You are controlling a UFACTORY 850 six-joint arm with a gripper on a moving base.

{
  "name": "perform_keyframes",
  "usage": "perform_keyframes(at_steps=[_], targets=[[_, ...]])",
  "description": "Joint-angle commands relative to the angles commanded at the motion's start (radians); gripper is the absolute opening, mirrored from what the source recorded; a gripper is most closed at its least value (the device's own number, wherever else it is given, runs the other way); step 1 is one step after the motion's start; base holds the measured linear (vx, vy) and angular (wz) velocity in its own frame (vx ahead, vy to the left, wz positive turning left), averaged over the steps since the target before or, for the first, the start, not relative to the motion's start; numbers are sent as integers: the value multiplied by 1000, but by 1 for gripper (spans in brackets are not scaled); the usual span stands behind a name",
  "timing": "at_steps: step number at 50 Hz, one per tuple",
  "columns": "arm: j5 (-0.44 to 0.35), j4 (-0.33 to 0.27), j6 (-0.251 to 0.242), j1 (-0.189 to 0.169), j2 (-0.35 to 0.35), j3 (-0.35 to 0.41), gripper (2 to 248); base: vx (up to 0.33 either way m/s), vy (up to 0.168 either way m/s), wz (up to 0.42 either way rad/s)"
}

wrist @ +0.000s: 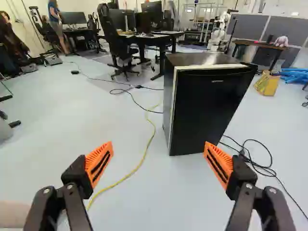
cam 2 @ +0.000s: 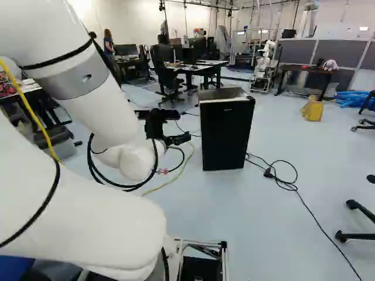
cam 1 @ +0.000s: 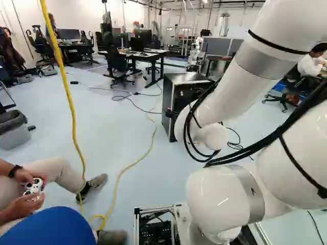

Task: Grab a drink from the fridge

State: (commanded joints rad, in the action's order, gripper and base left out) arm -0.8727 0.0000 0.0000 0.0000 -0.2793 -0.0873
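End effector (cam 2: 177,139), fingers wide apart, stood short of the black fridge (wrist: 207,110); a yellow cable (wrist: 154,130) lay beside it.

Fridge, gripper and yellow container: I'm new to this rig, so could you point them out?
Fridge (wrist: 207,110): wrist view, on the front of its closed door.
Gripper (wrist: 158,145): wrist view, midway between its open fingertips.
Yellow container (cam 2: 313,110): right base view, on its near side.
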Motion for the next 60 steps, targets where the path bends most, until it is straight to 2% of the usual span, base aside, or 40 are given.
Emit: perform_keyframes(at_steps=[36, 60], targets=[[0, 0, 0, 0, 0, 0, 247, -1, -4, -11], [0, 0, 0, 0, 0, 0, 247, 57, 4, -1]])
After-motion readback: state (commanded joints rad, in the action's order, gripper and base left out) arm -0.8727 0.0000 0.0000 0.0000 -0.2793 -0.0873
